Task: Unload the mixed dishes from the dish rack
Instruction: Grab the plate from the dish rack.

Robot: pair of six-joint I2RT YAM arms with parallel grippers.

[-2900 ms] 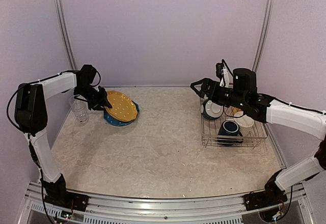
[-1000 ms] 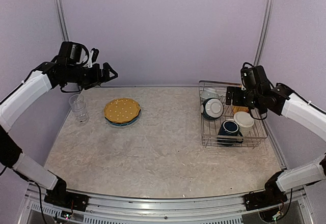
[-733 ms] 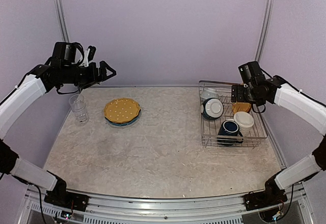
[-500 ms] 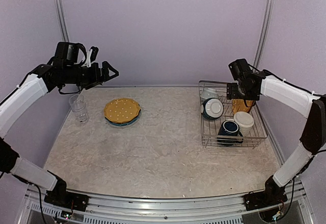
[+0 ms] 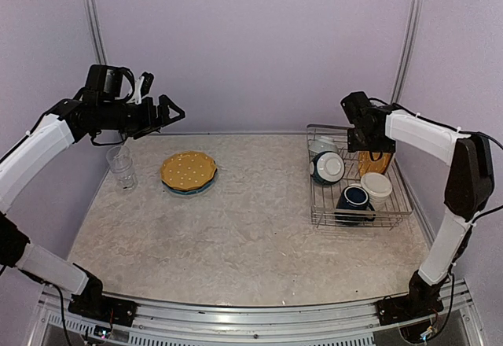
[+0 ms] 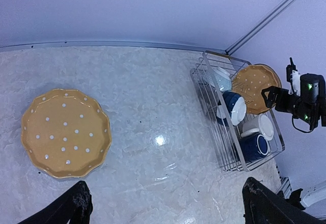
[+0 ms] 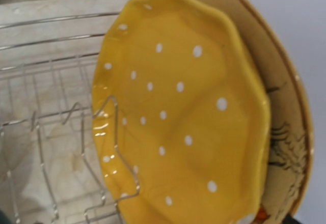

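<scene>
1. Silver wire dish rack (image 5: 322, 219) sits on the right side of the worktop (image 5: 236, 244), near the back wall.
2. Inside the rack: teal bowl (image 5: 326, 167) tipped on its side at the back left. Dark blue mug (image 5: 354, 200) is at the front, with the cream mug (image 5: 377, 186) just beside it on the right.
3. Also in the rack, back right: upright yellow plate (image 7: 188, 117) with white dots, slotted in the dividers. Cream patterned plate (image 7: 285, 132) stands directly behind it, touching or nearly so.
4. Out of the rack, on the left of the worktop: flat yellow plate (image 5: 189, 169) lies on top of a blue plate (image 5: 185, 191). Glass tumbler (image 5: 122, 167) stands upright just left of them.
5. Left claw (image 6: 165, 193) is raised high above the tumbler side, fingers spread wide, holding nothing.
6. Right claw (image 5: 357, 138) is over the rack's back end, aimed at the upright yellow plate. Its fingers are out of its own wrist view; it is spread wide and no grip shows.
</scene>
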